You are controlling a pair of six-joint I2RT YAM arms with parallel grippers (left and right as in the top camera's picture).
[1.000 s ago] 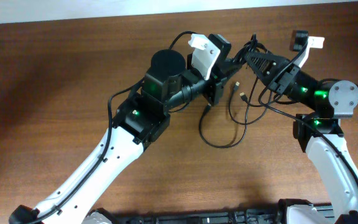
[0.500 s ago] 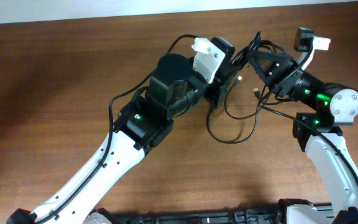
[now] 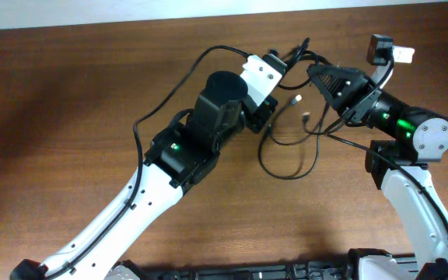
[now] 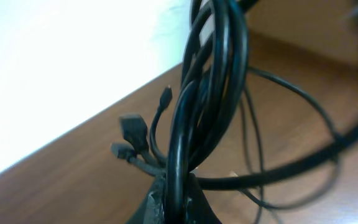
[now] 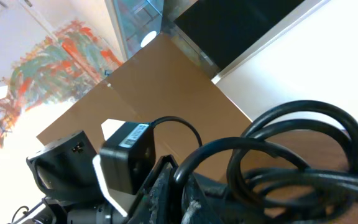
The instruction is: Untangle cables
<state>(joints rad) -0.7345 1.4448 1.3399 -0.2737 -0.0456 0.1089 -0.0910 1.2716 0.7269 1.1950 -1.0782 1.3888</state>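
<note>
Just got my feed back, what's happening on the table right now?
Both arms are working on the tangle of thin black cables. The left gripper is shut on a bunch of strands, and the right gripper is shut on loops of the same bundle, near the far edge of the wooden table. One loop trails onto the tabletop, two loose plugs above it. Nothing looks separated yet.

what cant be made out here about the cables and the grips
- Left wrist: cables overlap and blur near the lens, so the strand count is unclear; the left end effector is cut off by the bottom edge.
- Overhead: that grip is hidden under the white camera mount; loose plugs are too small to identify.
- Right wrist: cable loops run off the right edge.
</note>
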